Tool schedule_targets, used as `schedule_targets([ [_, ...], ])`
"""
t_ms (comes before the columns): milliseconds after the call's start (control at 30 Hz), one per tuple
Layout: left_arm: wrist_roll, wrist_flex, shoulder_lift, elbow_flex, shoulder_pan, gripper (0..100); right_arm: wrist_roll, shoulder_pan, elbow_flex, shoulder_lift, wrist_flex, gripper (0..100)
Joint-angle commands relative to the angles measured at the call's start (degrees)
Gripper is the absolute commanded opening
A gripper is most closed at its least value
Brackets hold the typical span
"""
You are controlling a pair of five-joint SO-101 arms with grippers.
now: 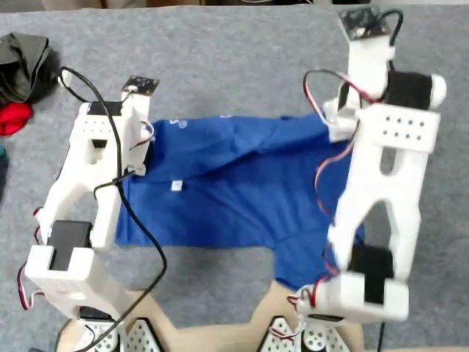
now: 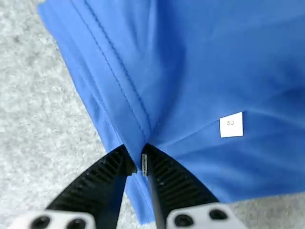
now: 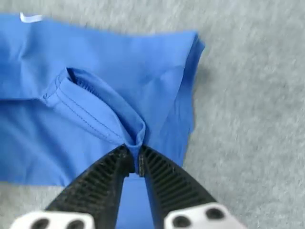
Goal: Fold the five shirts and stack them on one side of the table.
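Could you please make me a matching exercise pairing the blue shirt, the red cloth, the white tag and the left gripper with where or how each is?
1. blue shirt
2. red cloth
3. white tag
4. left gripper

a. shut on a stitched hem
b. spread across the table
c. lying on blue fabric
d. bunched beside the dark cloth

Pairs: 1-b; 2-d; 3-c; 4-a

Free passage: table (image 1: pixel 220 51) strip beyond the blue shirt (image 1: pixel 227 191).
Obstacle: dark and red clothes (image 1: pixel 18 81) at the far-left corner.
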Motion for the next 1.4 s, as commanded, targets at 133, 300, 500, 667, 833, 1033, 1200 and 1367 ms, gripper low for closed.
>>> schedule_targets([
  [133, -6.0, 4.0, -12.7, 6.7, 0.3, 2, 0.5, 2.2, 33.2, -21.0, -13.5, 0.5],
  [300, -8.1, 4.6, -19.0, 14.1, 0.3, 2, 0.5, 3.2, 49.9, -31.7, -18.5, 0.5],
  [500, -9.6, 4.7, -24.6, 22.2, 0.3, 2, 1.4, 11.2, 58.6, -40.7, -19.8, 0.5],
  [667, -9.7, 4.7, -28.7, 27.5, 0.2, 2, 5.0, 15.9, 64.6, -45.9, -19.6, 0.5],
  [833, -9.8, 4.7, -32.2, 28.2, -2.5, 2, 7.1, 18.4, 68.2, -52.0, -17.0, 0.5],
  [1033, -12.5, 4.7, -32.6, 29.9, -3.6, 2, 7.1, 20.4, 72.9, -59.9, -15.6, 0.5],
  [1200, -12.5, 4.6, -32.6, 31.9, -3.3, 2, 8.1, 23.4, 74.7, -63.0, -15.9, 0.5],
  [1367, -14.1, 4.7, -32.6, 32.4, -3.3, 2, 11.3, 27.7, 75.1, -63.1, -15.9, 0.5],
])
